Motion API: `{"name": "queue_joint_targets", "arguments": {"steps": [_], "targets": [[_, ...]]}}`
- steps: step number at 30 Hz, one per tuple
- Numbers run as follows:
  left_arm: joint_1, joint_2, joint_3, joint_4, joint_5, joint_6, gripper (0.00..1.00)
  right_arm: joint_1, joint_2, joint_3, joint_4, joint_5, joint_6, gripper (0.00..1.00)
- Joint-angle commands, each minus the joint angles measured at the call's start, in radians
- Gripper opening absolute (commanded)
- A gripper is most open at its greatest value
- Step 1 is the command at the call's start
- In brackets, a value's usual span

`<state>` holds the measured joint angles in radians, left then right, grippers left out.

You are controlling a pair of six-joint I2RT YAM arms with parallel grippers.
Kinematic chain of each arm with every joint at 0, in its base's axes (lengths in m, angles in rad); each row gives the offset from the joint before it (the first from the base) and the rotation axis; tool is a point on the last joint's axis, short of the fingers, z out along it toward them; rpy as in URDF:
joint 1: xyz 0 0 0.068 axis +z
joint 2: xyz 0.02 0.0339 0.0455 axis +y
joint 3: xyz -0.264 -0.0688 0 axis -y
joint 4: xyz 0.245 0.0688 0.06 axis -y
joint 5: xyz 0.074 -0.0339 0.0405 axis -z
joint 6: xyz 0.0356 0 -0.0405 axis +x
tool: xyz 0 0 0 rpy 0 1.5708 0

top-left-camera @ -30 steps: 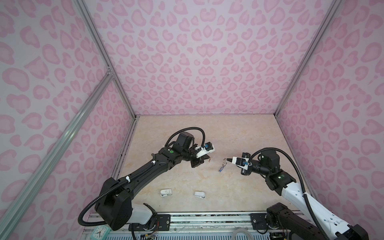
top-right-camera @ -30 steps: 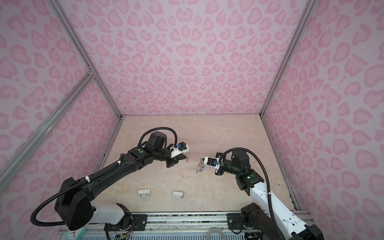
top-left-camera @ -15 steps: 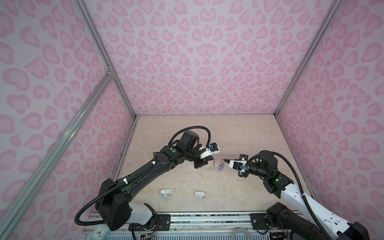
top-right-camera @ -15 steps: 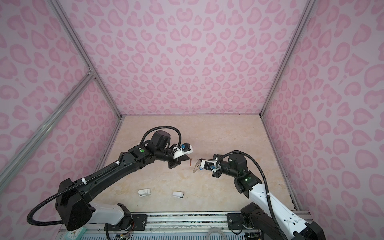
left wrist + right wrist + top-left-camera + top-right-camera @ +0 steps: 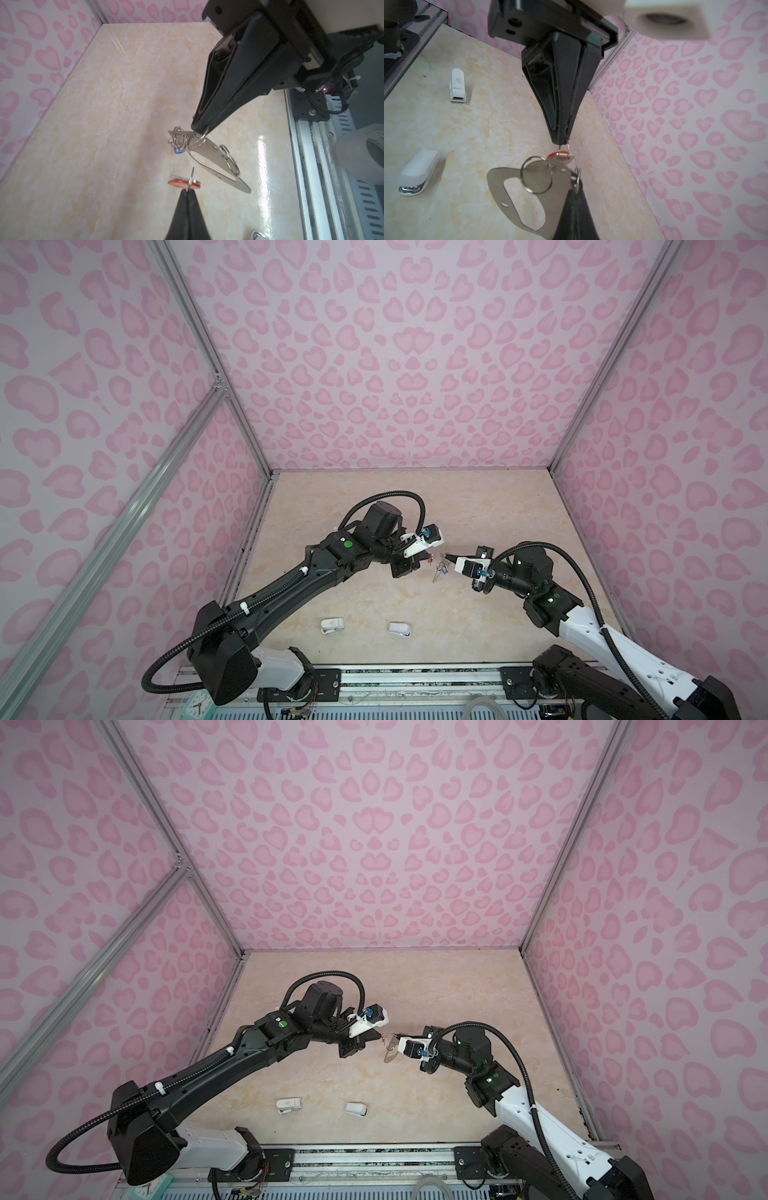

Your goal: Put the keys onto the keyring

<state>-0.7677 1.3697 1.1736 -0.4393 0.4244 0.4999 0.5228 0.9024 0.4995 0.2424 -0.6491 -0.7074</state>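
Observation:
Above the middle of the table my two grippers meet tip to tip. My left gripper [image 5: 188, 190] is shut on the thin wire ring of the red-tagged key [image 5: 184, 184], which hangs just beyond its tips. My right gripper [image 5: 576, 190] is shut on one wire ring of the keyring [image 5: 500, 187], a flat grey plate that hangs tilted below it [image 5: 438, 572]. In the right wrist view the red-tagged key [image 5: 560, 156] sits right against the keyring's row of holes. A blue tag [image 5: 178, 152] shows behind the keyring's far rings; its key is hidden.
Two small white plastic objects [image 5: 332, 624] [image 5: 399, 628] lie on the marble tabletop near the front edge. A tape roll [image 5: 361, 158] sits beyond the front rail. Pink patterned walls close in the left, right and back.
Both arms have closed in: the left gripper moved right with the red-tagged key and the right gripper moved left with the keyring, until key and keyring nearly touch.

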Motion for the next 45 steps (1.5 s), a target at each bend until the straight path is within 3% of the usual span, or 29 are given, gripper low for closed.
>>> {"name": "queue_joint_targets", "arguments": {"steps": [1,12,45], "targets": [[-0.002,-0.015,0.014,0.010,-0.007,-0.032,0.03,0.001,0.011,0.010,0.048,-0.047,0.079,0.00],[-0.010,-0.021,0.018,0.007,-0.002,-0.092,0.03,0.003,0.055,0.030,0.049,-0.072,0.128,0.00],[-0.016,0.011,0.037,-0.011,-0.047,-0.188,0.03,0.030,0.071,0.023,0.048,-0.015,0.073,0.00]]}}
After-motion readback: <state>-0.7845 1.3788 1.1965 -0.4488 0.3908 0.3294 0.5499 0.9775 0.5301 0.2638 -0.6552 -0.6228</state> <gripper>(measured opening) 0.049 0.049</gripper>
